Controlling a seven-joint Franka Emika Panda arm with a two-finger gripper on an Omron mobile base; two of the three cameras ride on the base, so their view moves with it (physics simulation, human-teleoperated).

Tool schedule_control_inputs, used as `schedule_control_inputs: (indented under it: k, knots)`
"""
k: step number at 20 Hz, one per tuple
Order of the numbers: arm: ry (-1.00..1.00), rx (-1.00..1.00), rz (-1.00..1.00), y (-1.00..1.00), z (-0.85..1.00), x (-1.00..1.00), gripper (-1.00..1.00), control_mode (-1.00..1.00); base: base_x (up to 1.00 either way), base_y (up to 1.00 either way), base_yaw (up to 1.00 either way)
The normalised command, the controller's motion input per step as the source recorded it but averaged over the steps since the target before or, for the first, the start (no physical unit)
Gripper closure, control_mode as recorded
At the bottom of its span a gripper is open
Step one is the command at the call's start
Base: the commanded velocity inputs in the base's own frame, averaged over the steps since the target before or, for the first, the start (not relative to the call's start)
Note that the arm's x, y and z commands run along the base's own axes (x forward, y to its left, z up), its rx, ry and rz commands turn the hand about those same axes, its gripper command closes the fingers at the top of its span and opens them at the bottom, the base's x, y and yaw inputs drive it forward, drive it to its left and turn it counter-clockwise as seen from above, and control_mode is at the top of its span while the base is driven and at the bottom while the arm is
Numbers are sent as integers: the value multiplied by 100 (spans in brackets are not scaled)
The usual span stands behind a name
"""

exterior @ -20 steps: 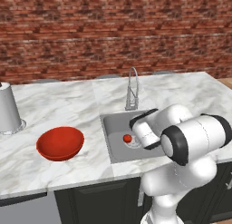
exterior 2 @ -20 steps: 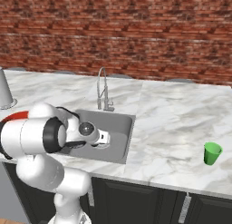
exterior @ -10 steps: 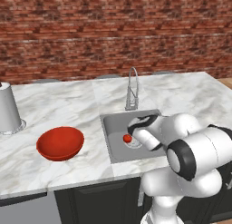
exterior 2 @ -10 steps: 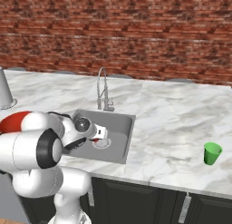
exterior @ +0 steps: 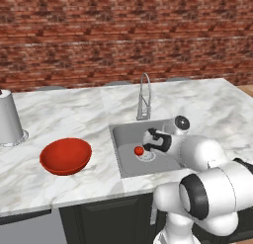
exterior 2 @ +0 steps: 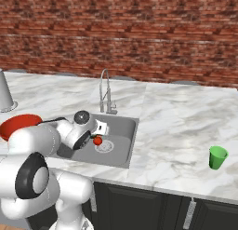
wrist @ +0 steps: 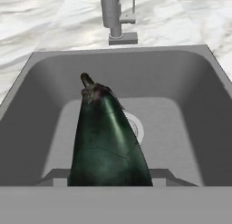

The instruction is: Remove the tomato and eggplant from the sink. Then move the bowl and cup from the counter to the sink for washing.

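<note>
In the hand view the eggplant (wrist: pixel 108 141) stands in the lower middle of the frame, dark green-black and glossy, its narrow stem end pointing up toward the sink's (wrist: pixel 190 109) back wall. Its broad end runs down to the bottom of the frame between the finger tips, so the pincer (wrist: pixel 108 182) is grasping the eggplant, jaws partly apart around it. The round drain peeks out just right of the eggplant, and the faucet base (wrist: pixel 117 19) sits at the top centre on the marble bench (wrist: pixel 45 23).

In the left base view the pincer (exterior: pixel 150 142) is low inside the sink (exterior: pixel 123 134), at centre right of the frame. The tomato (exterior: pixel 139 150) lies on the basin floor just left of it, beside the drain. The red bowl (exterior: pixel 65 155) sits on the bench (exterior: pixel 59 114) at lower left, well apart from the sink, and a grey metal canister (exterior: pixel 10 119) stands at the far left edge. The faucet (exterior: pixel 144 97) rises behind the basin.

In the right base view the tomato (exterior 2: pixel 97 140) shows at centre left, in the sink (exterior 2: pixel 125 145), touching or just beside the hand. The green cup (exterior 2: pixel 217 157) stands on the bench (exterior 2: pixel 186 112) at the right, well apart from the sink. The bowl's (exterior 2: pixel 16 124) rim shows at the left edge, behind the arm.
</note>
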Motion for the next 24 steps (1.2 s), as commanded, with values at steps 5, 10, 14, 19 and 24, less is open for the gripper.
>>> schedule_control_inputs:
  k: [5,10,14,19,24]
  knots:
    - [16,0,0,-1,29,-24,100,-100,0,0,0]
    - [15,0,0,-1,32,-20,100,-100,0,0,0]
    - [17,0,0,-3,15,-32,100,-100,0,0,0]
    - [6,0,0,0,13,-34,100,-100,0,0,0]
    - [0,1,0,1,16,-30,100,-100,0,0,0]
